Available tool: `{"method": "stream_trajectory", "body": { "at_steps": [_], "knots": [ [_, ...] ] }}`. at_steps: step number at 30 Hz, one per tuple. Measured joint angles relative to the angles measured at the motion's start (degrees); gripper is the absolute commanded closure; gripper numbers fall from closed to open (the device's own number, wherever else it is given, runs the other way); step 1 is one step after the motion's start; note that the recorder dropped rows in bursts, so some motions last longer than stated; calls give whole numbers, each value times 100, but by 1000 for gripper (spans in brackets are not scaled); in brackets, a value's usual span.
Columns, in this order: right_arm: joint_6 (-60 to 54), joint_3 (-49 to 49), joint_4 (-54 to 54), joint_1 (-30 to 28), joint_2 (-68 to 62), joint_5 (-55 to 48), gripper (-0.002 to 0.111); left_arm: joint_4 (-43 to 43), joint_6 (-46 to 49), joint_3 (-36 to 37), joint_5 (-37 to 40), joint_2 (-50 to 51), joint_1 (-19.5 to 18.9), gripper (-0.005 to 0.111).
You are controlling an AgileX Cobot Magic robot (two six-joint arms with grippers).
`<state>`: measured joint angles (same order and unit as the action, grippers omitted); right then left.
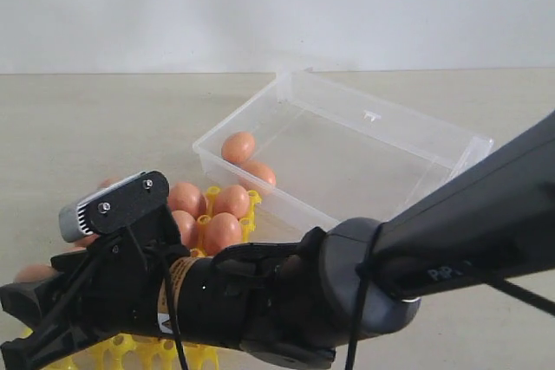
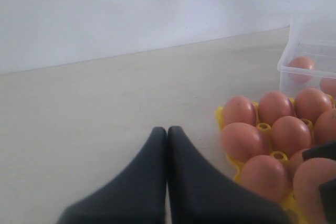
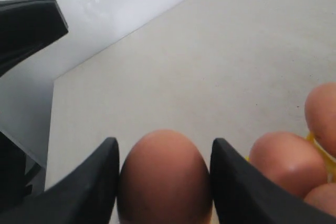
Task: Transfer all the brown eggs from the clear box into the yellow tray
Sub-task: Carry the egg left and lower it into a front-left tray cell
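Right gripper (image 3: pixel 164 141) carries one brown egg (image 3: pixel 164 177) at the near left, by the yellow tray (image 1: pixel 202 230).
Its jaws stand wide, one pad against each side of the egg, with the right arm reaching across from the right. The left gripper (image 2: pixel 167 128) is closed with nothing in it (fingers pressed together) and hovers over the bare table (image 2: pixel 105 108) just left of the tray. Several brown eggs (image 1: pixel 232 200) sit in the tray's cups. Two more (image 1: pixel 238 146) lie in the left corner of the clear box (image 1: pixel 408 123), which stands just beyond the tray on its far right.
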<state>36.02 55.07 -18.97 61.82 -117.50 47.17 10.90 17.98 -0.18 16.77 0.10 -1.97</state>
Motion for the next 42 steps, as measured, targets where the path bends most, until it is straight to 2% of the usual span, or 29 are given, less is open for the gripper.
{"method": "stream_trajectory", "body": {
  "at_steps": [9, 21, 31, 37, 39, 42],
  "knots": [
    [254, 655, -26, 0, -410, 30, 109, 0, 0, 0, 0, 0, 0, 111],
    [326, 912, -123, 0, -704, -355, 109, 0, 0, 0, 0, 0, 0, 111],
    [-697, 934, -497, 0, -794, -604, 109, 0, 0, 0, 0, 0, 0, 111],
    [-882, 934, -516, 0, -802, -604, 108, 0, 0, 0, 0, 0, 0, 111],
    [-897, 934, -516, 0, -802, -604, 106, 0, 0, 0, 0, 0, 0, 111],
    [-917, 934, -516, 0, -802, -604, 95, 0, 0, 0, 0, 0, 0, 111]
  ]
}}
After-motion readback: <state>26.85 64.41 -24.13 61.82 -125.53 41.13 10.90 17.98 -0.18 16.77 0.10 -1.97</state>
